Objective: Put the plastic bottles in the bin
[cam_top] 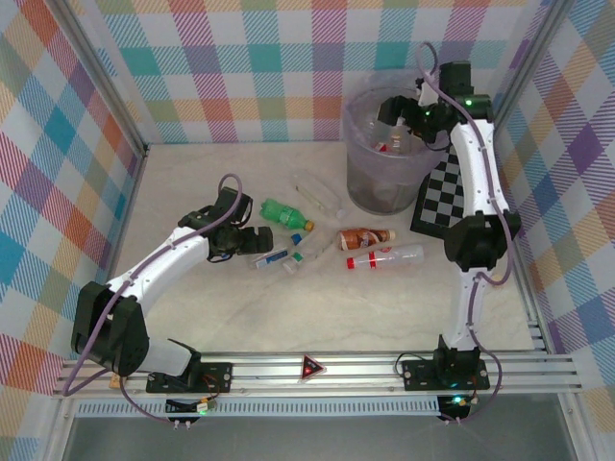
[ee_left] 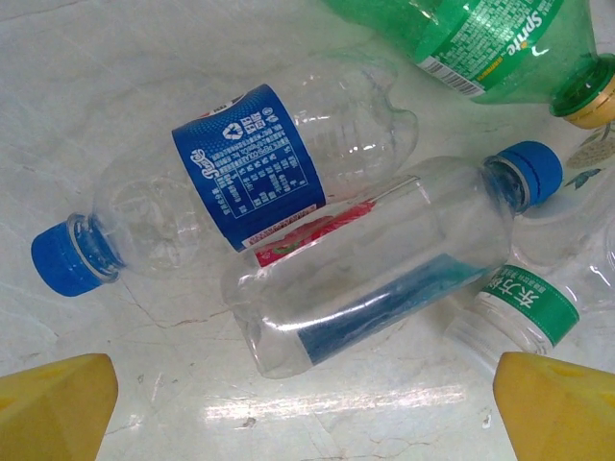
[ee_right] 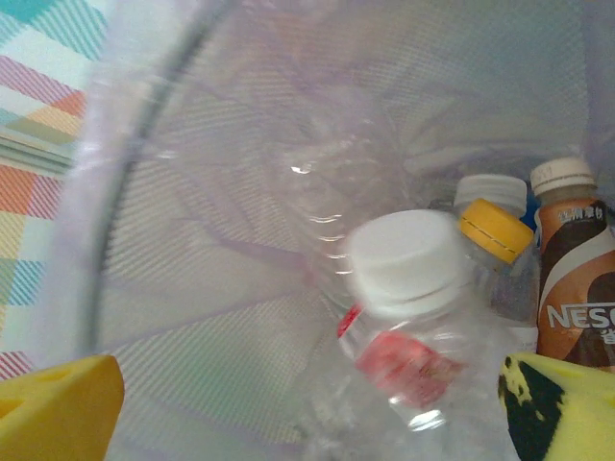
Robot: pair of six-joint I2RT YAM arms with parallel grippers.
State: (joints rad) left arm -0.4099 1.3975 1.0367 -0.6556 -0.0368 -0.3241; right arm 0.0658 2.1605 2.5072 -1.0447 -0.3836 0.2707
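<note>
My left gripper (ee_left: 306, 408) has its yellow fingers wide apart and holds nothing. It hangs just over a blue-label bottle (ee_left: 245, 168) and a clear blue-capped bottle (ee_left: 375, 269) that lie touching near the middle of the tabletop (cam_top: 288, 327), with a green bottle (ee_left: 480, 38) close by. My right gripper (ee_right: 309, 408) is wide apart too, over the bin (cam_top: 370, 187) at the far right of the tabletop beside the chequered board (cam_top: 444, 192). Inside the bin I see a blurry white-capped bottle (ee_right: 408, 288) right under the fingers, a yellow-capped bottle (ee_right: 495, 230) and a brown bottle (ee_right: 577, 279).

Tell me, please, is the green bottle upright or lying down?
Lying down: the green bottle rests on its side on the table.
</note>
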